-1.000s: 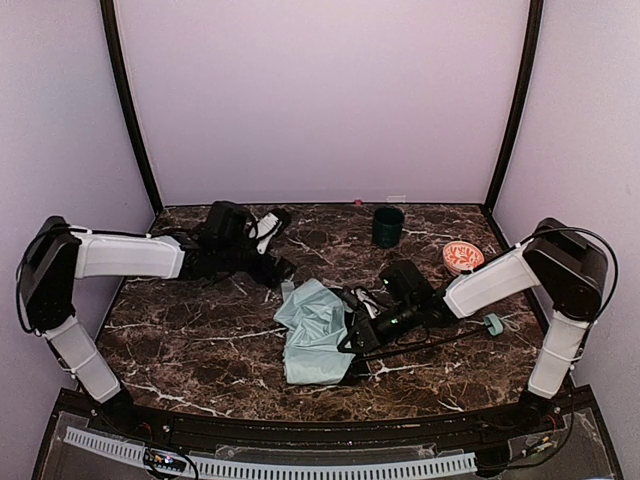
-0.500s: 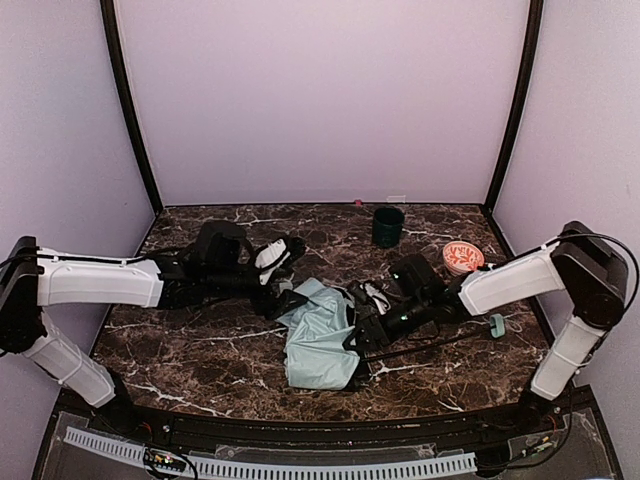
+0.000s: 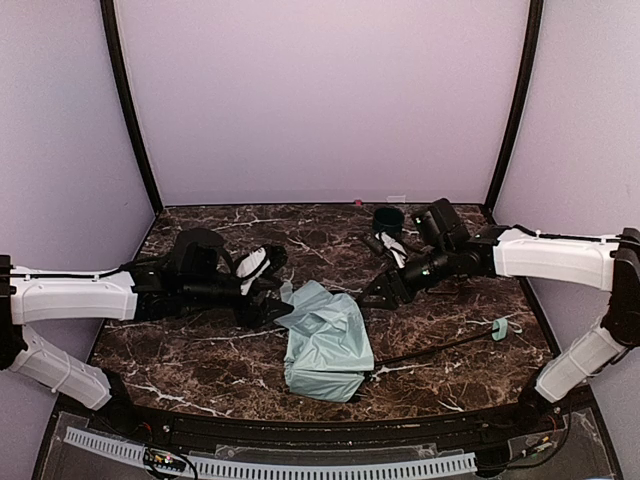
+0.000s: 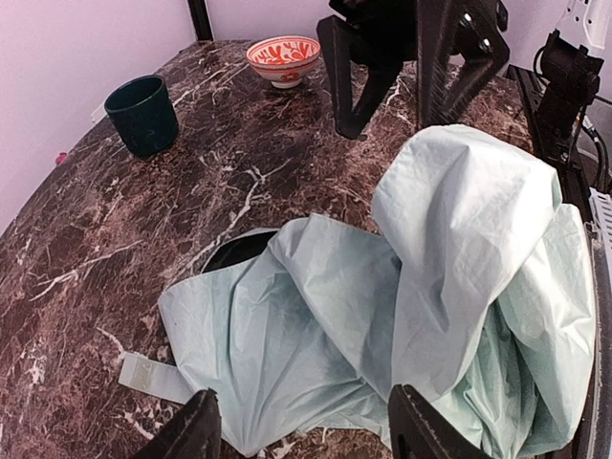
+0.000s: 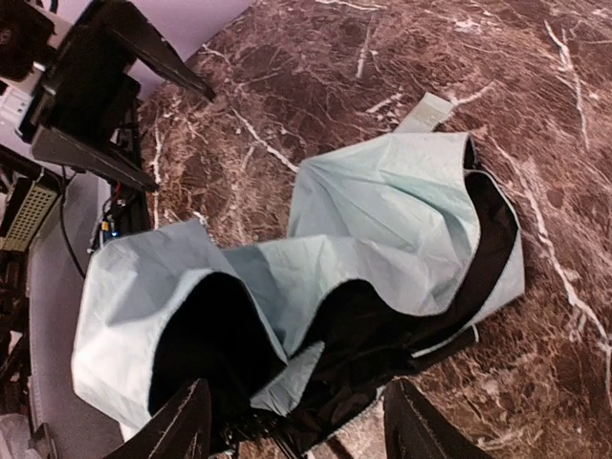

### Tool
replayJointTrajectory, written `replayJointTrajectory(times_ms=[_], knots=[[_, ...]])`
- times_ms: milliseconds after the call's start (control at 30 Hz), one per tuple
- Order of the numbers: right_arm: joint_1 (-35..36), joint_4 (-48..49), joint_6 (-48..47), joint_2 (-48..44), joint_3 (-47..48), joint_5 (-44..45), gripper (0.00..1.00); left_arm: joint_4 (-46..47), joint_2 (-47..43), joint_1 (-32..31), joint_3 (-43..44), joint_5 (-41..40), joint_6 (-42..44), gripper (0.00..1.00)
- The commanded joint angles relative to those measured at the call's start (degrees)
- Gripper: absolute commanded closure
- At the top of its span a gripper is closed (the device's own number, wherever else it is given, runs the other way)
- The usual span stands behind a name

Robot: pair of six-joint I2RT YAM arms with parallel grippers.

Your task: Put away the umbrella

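Note:
The umbrella (image 3: 326, 340) lies crumpled at the middle of the table, pale mint fabric up. Its thin black shaft (image 3: 430, 349) runs right to the small mint handle (image 3: 499, 329). My left gripper (image 3: 272, 300) is open at the canopy's left edge; in the left wrist view the mint fabric (image 4: 382, 287) lies just ahead of and between the spread fingers of the left gripper (image 4: 306, 435). My right gripper (image 3: 373, 293) hangs open above the canopy's upper right. The right wrist view looks down past the right gripper (image 5: 298, 426) onto the black underside (image 5: 382, 325), holding nothing.
A dark green cup (image 4: 143, 115) stands at the back of the table, partly behind my right arm in the top view (image 3: 388, 215). A red-patterned bowl (image 4: 284, 59) sits to the right of it. Black corner posts and purple walls close in the table.
My right gripper has opened, let go of the umbrella and drawn back up to the right. My left arm has moved toward the canopy's left edge. The canopy has slumped flatter.

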Motion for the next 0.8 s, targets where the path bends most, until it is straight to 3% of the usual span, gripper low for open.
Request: replayJointTrajectory(times_ms=[0,100,267,333,467,667,767], knots=[[0.2,-3.3,-3.3,4.5,5.4,-13.9,0.44,-2.9,-4.0,-0.1,-1.5,3.1,-2.6,0.39],[0.8,-6.8,-6.5,1.2,2.0,-14.0,0.43,-3.8,-6.9,-1.1,-2.4,5.0,-3.9,0.40],[0.5,-11.3,-5.5,-6.1,1.3,-2.7,0.37,-5.1,-10.9,-4.5,-3.6,5.0,-2.0,0.31],[0.3,-10.3,-3.6,-8.0,1.3,-0.5,0.35,-5.1,-10.6,-5.1,-4.2,2.7,-1.8,0.32],[0.5,-7.4,-0.4,-9.5,0.8,-3.8,0.36,-10.2,-9.5,-8.6,-1.2,1.2,-2.4,0.53],[3.0,1.9,7.0,-8.8,-2.8,-7.4,0.40,-9.2,-4.4,-14.4,3.8,1.2,-4.8,0.54],[4.4,3.1,7.7,-7.6,-3.7,-7.8,0.41,-9.3,-0.2,-15.8,6.3,-1.3,-4.8,0.48]])
